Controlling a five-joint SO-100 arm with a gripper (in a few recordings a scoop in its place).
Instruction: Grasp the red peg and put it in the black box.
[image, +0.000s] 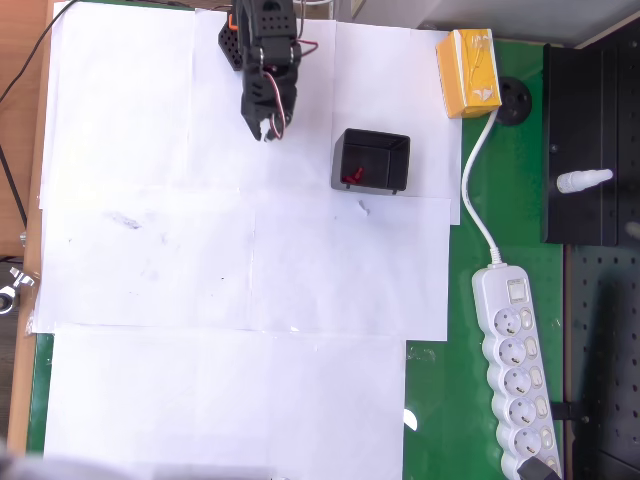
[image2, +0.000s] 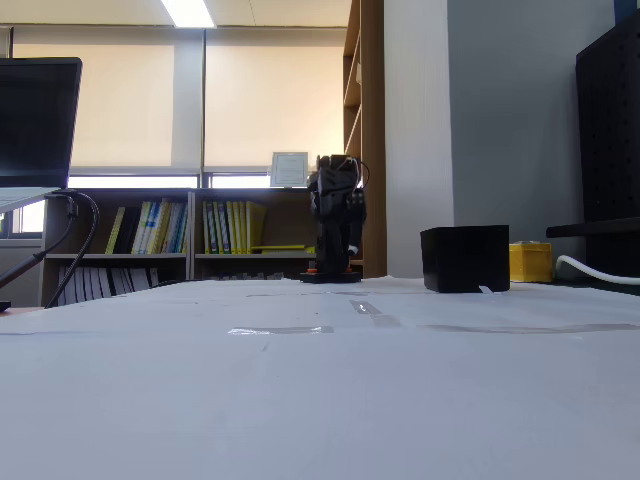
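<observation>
The red peg (image: 351, 177) is seen in the overhead view lying inside the black box (image: 371, 160), at the box's lower-left inner corner, so the placing is judged to be done. The box sits open-topped on the white paper covering the worktop (image: 200, 280), near the far edge and toward the right-hand side, presumably set within easy reach of the arm's base. The arm is folded back close to its base at the far edge of the worktop, with the gripper (image: 268, 128) pointed down toward the paper and held well apart from the box, a posture that is read as a rest pose clear of the work. In the fixed view the arm (image2: 335, 225) is seen upright, left of the box (image2: 465, 258). Nothing is seen between the jaws and nothing is touched by them; how far they stand apart cannot be told.
</observation>
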